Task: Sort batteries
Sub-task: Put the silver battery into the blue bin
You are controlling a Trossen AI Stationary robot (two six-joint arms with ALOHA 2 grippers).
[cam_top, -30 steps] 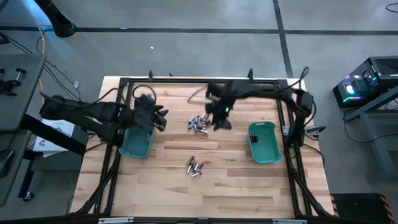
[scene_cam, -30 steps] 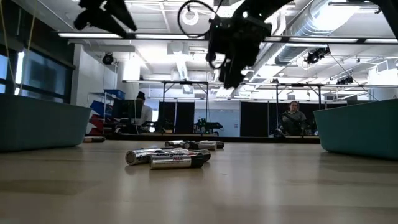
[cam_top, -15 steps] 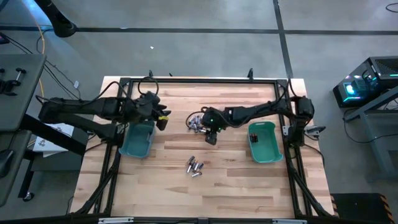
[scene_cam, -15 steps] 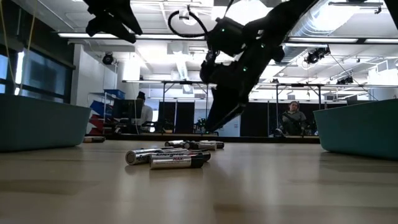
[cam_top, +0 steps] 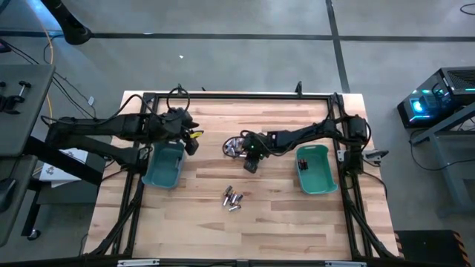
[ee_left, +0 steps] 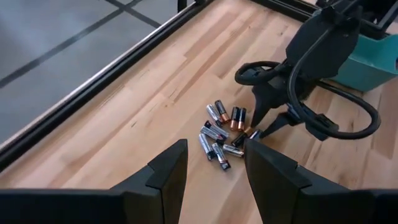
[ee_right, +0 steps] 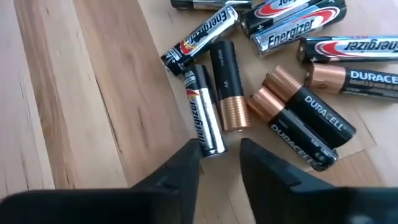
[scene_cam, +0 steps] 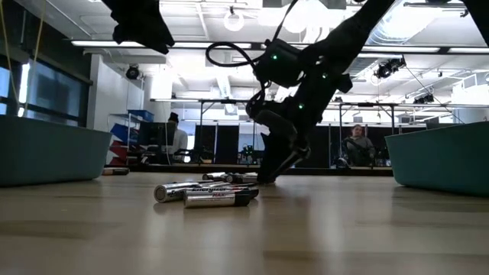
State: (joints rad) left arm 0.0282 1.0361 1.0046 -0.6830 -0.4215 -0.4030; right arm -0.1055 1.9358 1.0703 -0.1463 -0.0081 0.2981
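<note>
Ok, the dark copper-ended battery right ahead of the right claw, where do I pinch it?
Probably across its dark middle, coming straight down. The copper-ended battery lies flat, pointing toward the right claw, but a silver cell hugs one flank, so one finger must wedge between them.

Batteries (ee_right: 227, 84) silver/red & black w/ copper ends; bins (cam_top: 165, 165) teal.

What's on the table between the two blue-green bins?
Between the left bin and the right bin, the high view shows the battery pile with the right gripper beside it.
</note>
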